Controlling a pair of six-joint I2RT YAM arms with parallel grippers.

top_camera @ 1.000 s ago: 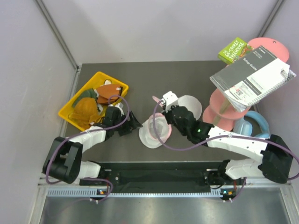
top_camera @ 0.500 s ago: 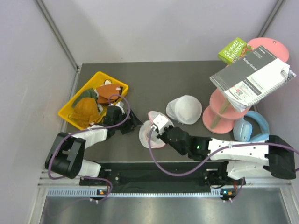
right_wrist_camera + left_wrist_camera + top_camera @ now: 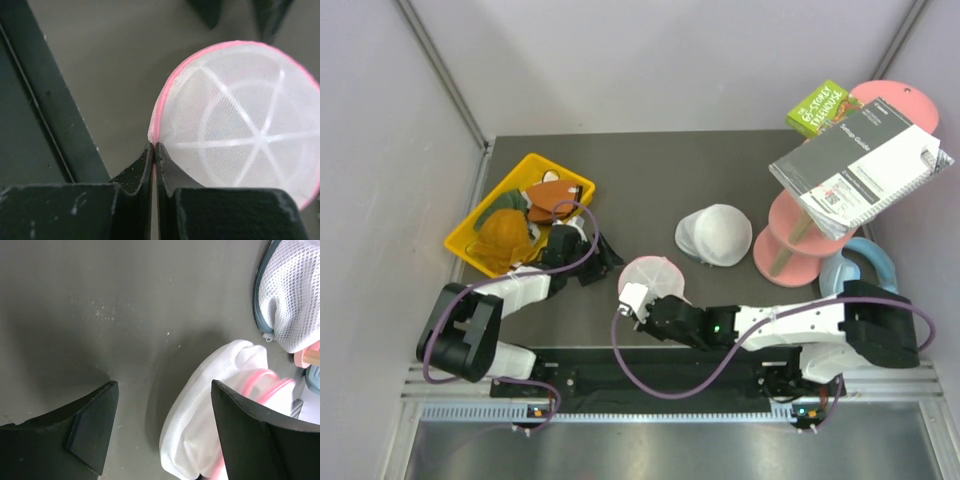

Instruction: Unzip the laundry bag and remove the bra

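Observation:
The laundry bag [image 3: 655, 274], a white mesh dome with a pink rim and ribs, lies at the table's near middle. My right gripper [image 3: 638, 297] is shut on its pink rim at the near-left edge; in the right wrist view the jaws [image 3: 154, 147] pinch the rim of the bag [image 3: 240, 115]. My left gripper [image 3: 610, 262] stands open just left of the bag. In the left wrist view the bag [image 3: 210, 420] sits between the gripper's [image 3: 165, 432] fingers, close to the right one. The orange-yellow bra [image 3: 501, 232] lies in the yellow tray [image 3: 570, 182].
A plain white mesh dome [image 3: 716, 234] lies right of the bag, also seen as a white dome [image 3: 295, 290]. A pink tiered stand [image 3: 790, 245] holding a booklet [image 3: 855, 170] and a green book [image 3: 823, 107], plus blue headphones [image 3: 865, 265], fill the right side.
My right gripper has pulled the bag's rim toward the near edge and to the left, and the bag now shows as a round dome. The left gripper narrowed slightly and stayed put.

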